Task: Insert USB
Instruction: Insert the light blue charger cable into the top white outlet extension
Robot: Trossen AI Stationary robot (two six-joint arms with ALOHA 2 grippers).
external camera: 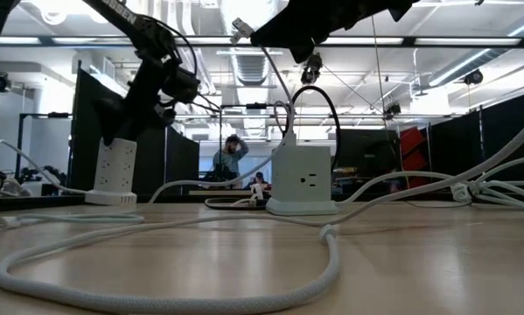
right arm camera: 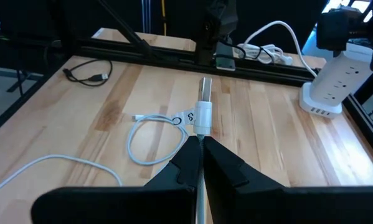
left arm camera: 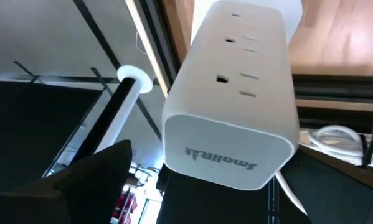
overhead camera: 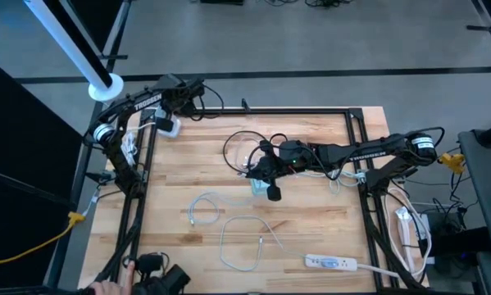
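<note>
My right gripper (right arm camera: 200,155) is shut on a white USB plug (right arm camera: 202,106) and hangs high over the table's middle. It also shows in the high view (overhead camera: 260,168) and the low view (external camera: 262,31). A white power cube (external camera: 301,179) stands on the table just below it (overhead camera: 256,188). A white power tower (overhead camera: 168,125) stands at the far left corner. My left gripper (overhead camera: 175,102) is at the tower's top end (left arm camera: 226,149). One of its fingers (left arm camera: 93,180) stands apart from the tower; the other is beside it. My right gripper pinches the plug's white body (right arm camera: 202,127) between its two fingers, behind the bare metal tip (right arm camera: 205,87). The plug sticks out ahead, in line with the fingers, toward the table's left. It is lifted clear, and its cable (external camera: 279,83) hangs below.
Loose white cables lie on the near half (overhead camera: 204,209) (overhead camera: 245,242). A white power strip (overhead camera: 331,262) lies near right. A black cable (right arm camera: 86,74) lies near the table's edge. A person's hand (overhead camera: 106,287) and dark gear (overhead camera: 159,277) are at the near left corner.
</note>
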